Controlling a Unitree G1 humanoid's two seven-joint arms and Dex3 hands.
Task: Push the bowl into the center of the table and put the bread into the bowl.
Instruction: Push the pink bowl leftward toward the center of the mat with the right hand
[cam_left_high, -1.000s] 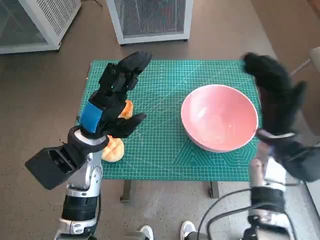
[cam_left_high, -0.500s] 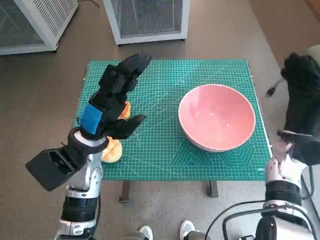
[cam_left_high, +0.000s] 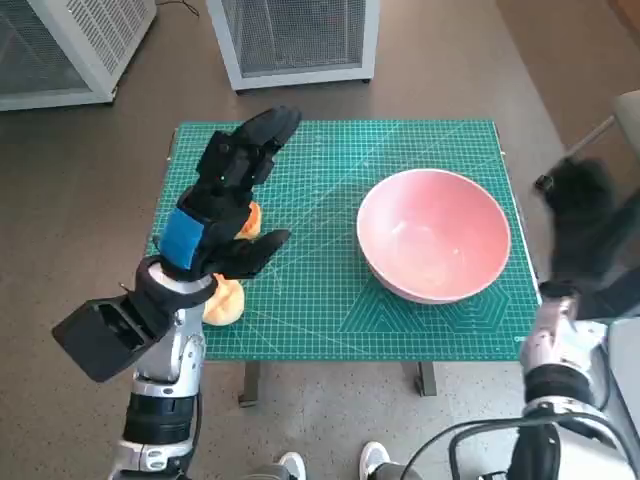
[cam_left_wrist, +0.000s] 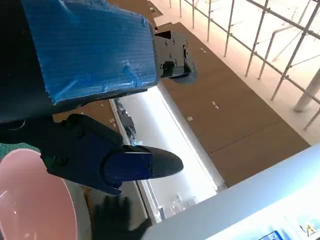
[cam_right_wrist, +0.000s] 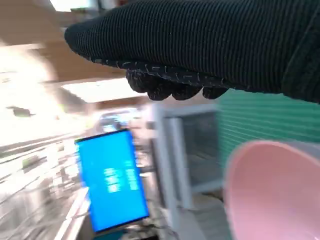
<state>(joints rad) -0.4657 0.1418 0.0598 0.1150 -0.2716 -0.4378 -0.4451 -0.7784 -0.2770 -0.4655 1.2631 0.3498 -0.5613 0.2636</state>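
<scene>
The right hand now hangs off the right edge of the table, clear of the pink bowl; a second ago it reached over the far right corner close to the bowl's rim, and half a second ago it was already out beyond the edge, so it has been drawing back and down toward the near side. It is blurred in the head view, and the right wrist view shows little of the hand but the glove's knitted back, so I cannot tell whether its fingers are spread or curled; nothing shows in it. Over the same second the bowl has stayed in place and still sits on the right half of the green mat, its rim near the right edge, upright and empty. By my reading the push is unfinished: the bowl needs to travel further left to reach the middle. The left hand has not shifted, held above the left part of the mat with its fingers apart and gripping nothing. The bread lies under and just near of that hand, close to the table's near left edge, partly hidden by the wrist, and well apart from the bowl.
</scene>
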